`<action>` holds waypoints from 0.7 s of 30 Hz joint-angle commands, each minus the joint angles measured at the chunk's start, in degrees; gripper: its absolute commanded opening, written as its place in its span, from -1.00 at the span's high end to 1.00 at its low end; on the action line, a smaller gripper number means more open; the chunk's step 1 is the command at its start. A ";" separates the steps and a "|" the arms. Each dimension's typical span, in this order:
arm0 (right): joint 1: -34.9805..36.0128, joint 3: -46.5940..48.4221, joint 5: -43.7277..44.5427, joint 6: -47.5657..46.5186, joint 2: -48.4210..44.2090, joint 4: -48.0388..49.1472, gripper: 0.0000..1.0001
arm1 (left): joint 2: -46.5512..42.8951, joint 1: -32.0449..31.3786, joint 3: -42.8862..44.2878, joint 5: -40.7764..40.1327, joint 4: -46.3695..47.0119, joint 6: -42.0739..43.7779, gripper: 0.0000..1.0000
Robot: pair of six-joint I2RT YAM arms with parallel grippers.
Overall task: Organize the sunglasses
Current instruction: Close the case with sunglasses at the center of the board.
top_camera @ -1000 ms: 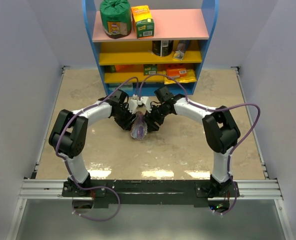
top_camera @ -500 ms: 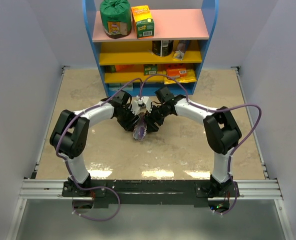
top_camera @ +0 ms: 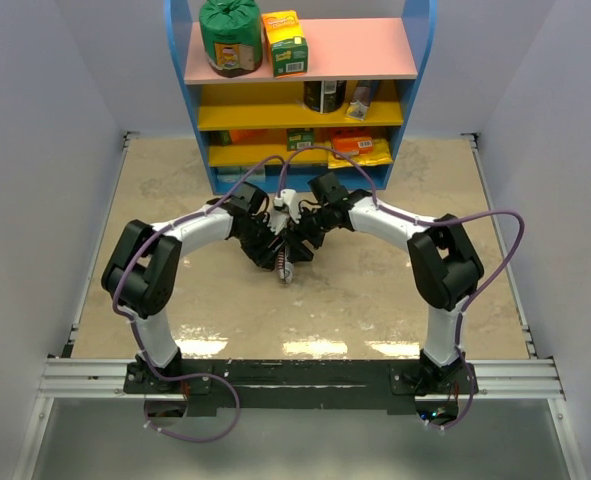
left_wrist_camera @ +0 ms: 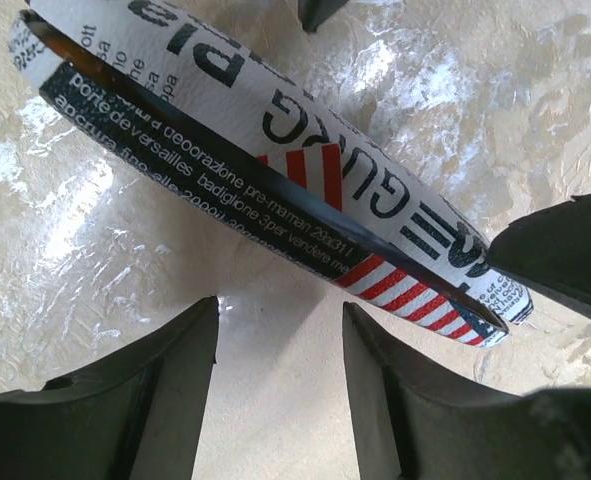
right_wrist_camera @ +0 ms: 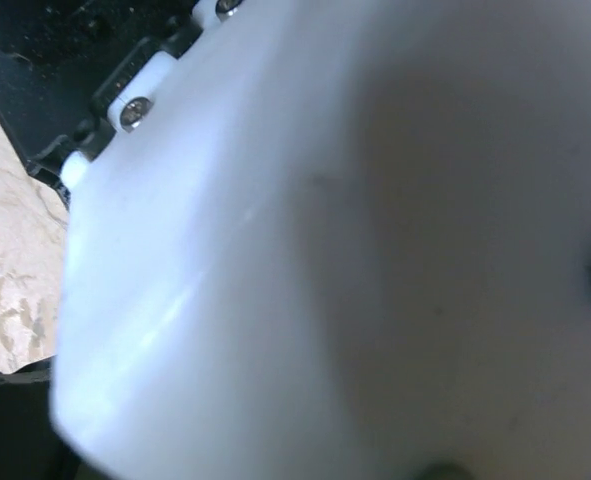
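Observation:
The grey-white pouch [left_wrist_camera: 305, 150] with flag print and lettering stands on edge over the table in the left wrist view, its mouth a thin dark slit. In the top view it is a narrow sliver [top_camera: 284, 266] between the two grippers. My left gripper [left_wrist_camera: 280, 330] is open and empty just below the pouch; it is left of the sliver in the top view [top_camera: 272, 250]. A dark finger [left_wrist_camera: 565, 250] touches the pouch's right end. My right gripper [top_camera: 298, 243] is close against the pouch; its own view is blocked by a white arm body [right_wrist_camera: 355, 260]. The sunglasses are hidden.
A blue shelf unit [top_camera: 300, 95] with pink and yellow boards stands at the back, holding a green pack [top_camera: 230, 35], a yellow-green carton [top_camera: 285, 42] and other goods. Grey walls close in both sides. The beige table [top_camera: 375, 300] runs to the front rail.
The pouch between the grippers has turned from a broad purple-tinted face to a narrow edge-on sliver. The left gripper has shifted right, toward the right one.

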 commanded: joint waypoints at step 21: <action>-3.30 4.78 -2.84 -1.33 -5.65 -2.33 -0.72 | -8.16 8.52 -1.99 10.83 4.04 0.52 -0.15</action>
